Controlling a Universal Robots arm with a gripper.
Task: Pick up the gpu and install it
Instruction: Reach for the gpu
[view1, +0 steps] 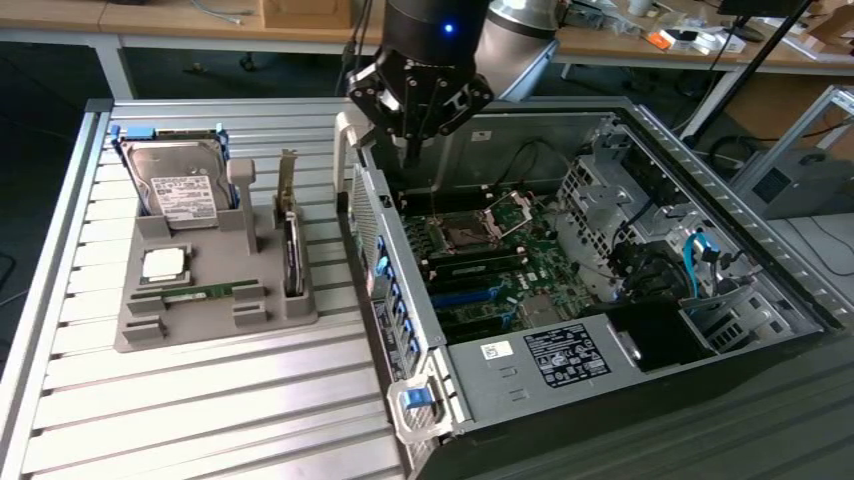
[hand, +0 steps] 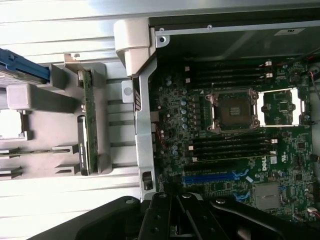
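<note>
In the exterior view the gripper (view1: 411, 158) is seen above the open computer case (view1: 390, 225), jaws together and empty. The gpu (view1: 291, 245) is stood on edge in the grey holder (view1: 200, 322). In the wrist view the gpu (hand: 85, 135) is seen in that holder (hand: 107, 162), just beside the case (hand: 142, 135).

Exterior high oblique, wrist overhead, both share motherboard (view1: 497, 262)

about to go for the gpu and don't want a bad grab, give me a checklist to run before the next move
1. gpu standing on edge in the gray holder: ok
2. gripper empty: ok
3. gripper open for a grasp: not ok, shut
4. gripper above the gpu: not ok, it hangs over the case wall
5. blue slot on the motherboard free: ok
</note>
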